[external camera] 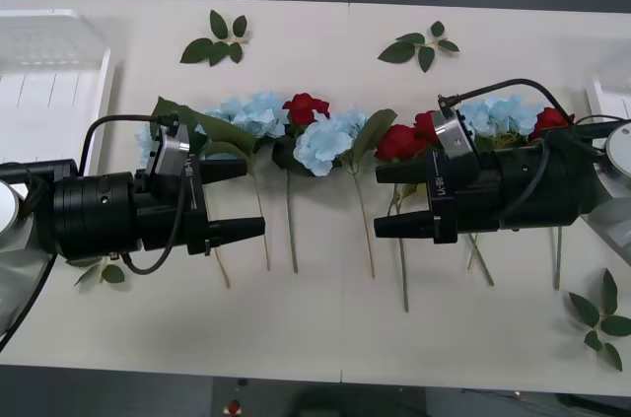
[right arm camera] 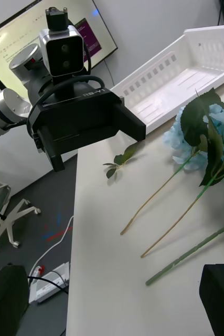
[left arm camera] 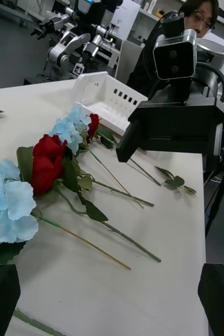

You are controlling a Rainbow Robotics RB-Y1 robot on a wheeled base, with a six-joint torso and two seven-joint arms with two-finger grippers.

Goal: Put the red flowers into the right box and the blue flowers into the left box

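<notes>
From the front view, the sorting looks unstarted: the red flowers (external camera: 307, 106) and the blue flowers (external camera: 254, 115) lie mixed in one row across the middle of the white table (external camera: 315, 318), stems toward the robot. The left box (external camera: 49, 92) sits at the table's left edge and shows no flowers in its visible part; the right box (external camera: 611, 102) is just glimpsed at the right edge, its contents impossible to tell. Loose leaf sprigs (external camera: 217, 40) lie beyond the row. The left hand (external camera: 246, 198) and the right hand (external camera: 386, 198) both hover level over the stems, pointing inward at each other, fingers parted and holding nothing.

In the right wrist view, the right hand's black fingertips (right arm camera: 219, 296) sit wide at the two corners with nothing between them. A blue head (right arm camera: 193, 142) and bare stems lie ahead, the left box (right arm camera: 180, 79) beyond them, the left hand (right arm camera: 98, 142) facing the camera.

In the left wrist view, the left hand's fingertips (left arm camera: 219, 296) are equally spread and unloaded. Red heads (left arm camera: 46, 163) and blue heads (left arm camera: 9, 207) lie close by on the table, the right box (left arm camera: 109, 97) behind, the right hand (left arm camera: 125, 152) opposite. Every flower seen is judged still to be moved.
</notes>
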